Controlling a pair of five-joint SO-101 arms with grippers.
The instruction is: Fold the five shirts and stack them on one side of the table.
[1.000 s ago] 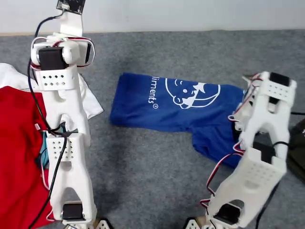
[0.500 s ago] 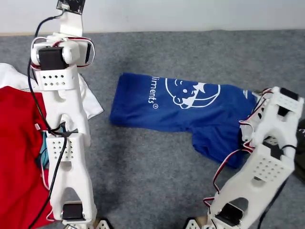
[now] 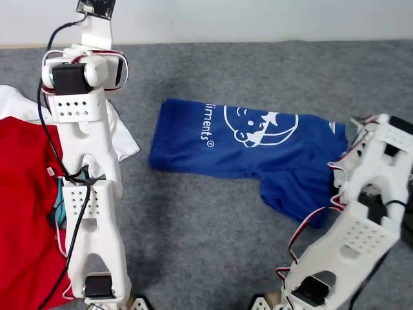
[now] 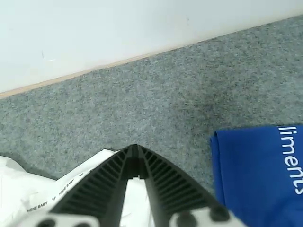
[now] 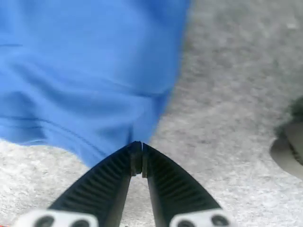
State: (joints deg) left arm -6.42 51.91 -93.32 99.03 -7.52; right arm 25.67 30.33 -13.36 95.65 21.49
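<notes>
The blue shirt [image 3: 245,145] is lying crosswise on the table [image 3: 193,245]; the right gripper [image 5: 136,161], pressed together, seemingly empty, is sitting at its right-edge end.

A grey, carpet-like bench [image 3: 213,258] spreads across the high view, its nap rough and speckled. At 12 o'clock a plain white wall [image 3: 258,19] closes it off from side to side. Where the two meet, a thin tan strip [image 4: 61,78] runs along the foot of the wall, seen in the high view toward 11 o'clock. In the right wrist view a dark rounded thing [image 5: 289,142], too blurred to name, lies on the bench.
</notes>
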